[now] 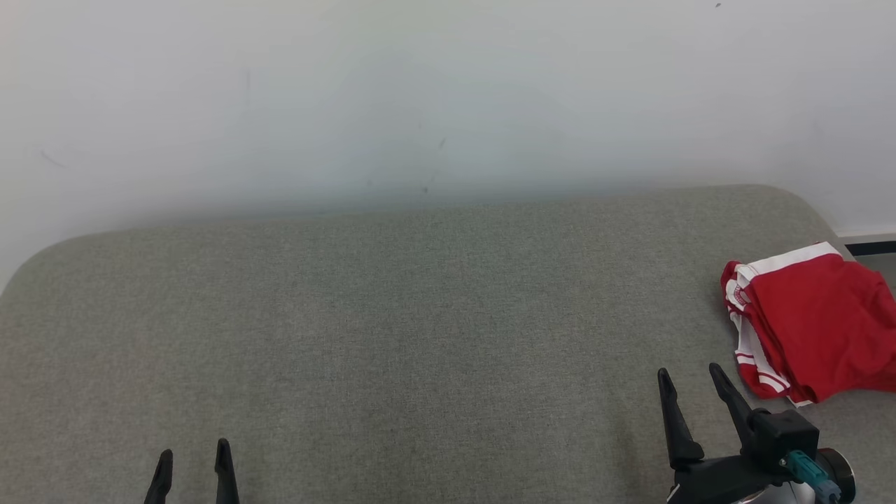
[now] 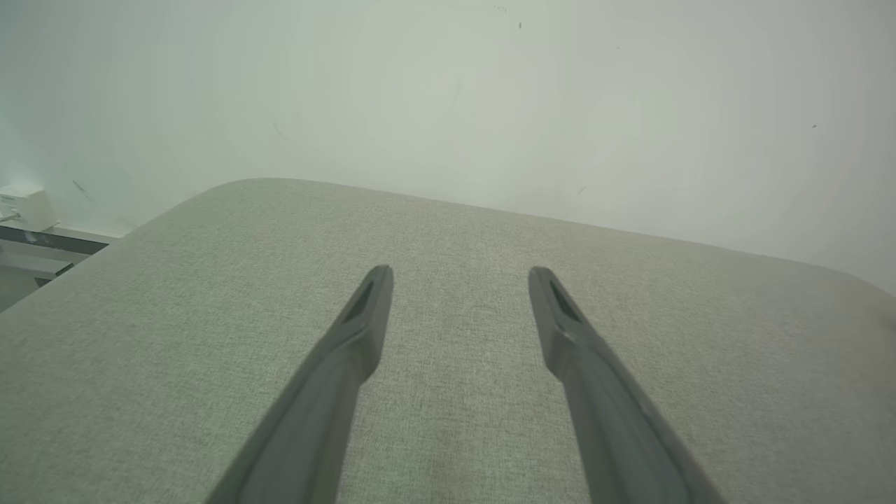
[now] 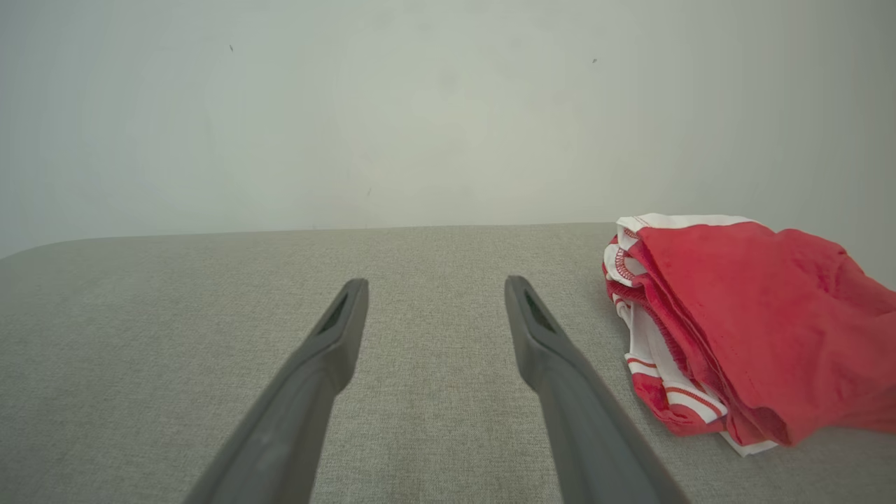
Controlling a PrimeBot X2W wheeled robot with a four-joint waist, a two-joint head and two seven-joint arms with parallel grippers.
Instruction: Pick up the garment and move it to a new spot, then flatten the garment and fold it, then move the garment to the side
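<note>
I find the garment (image 1: 815, 318) lying at the far right end of the surface (image 1: 420, 315), close to its rounded rear corner, and cut off by the right edge of the head view. It is red cloth, gathered into a loose, layered bundle rather than spread flat. A white band runs along its far edge. On the side facing the middle of the surface the layers are stacked and show white stripes edged with thin red lines. The right wrist view also shows red stitching on a white hem there. The top layer is plain red with soft creases. I cannot tell from this bundle what kind of garment it is.

The right tool (image 1: 688, 369) sits just left of the garment and nearer the robot. Its two dark fingers are spread apart and hold nothing. It is near the cloth but apart from it.

The left tool (image 1: 194, 449) shows at the lower left of the head view, well apart from the garment. Its fingers are likewise spread, and its wrist view shows the surface between them.

The surface is covered in grey-green woven fabric and backs onto a pale wall (image 1: 420, 91).
</note>
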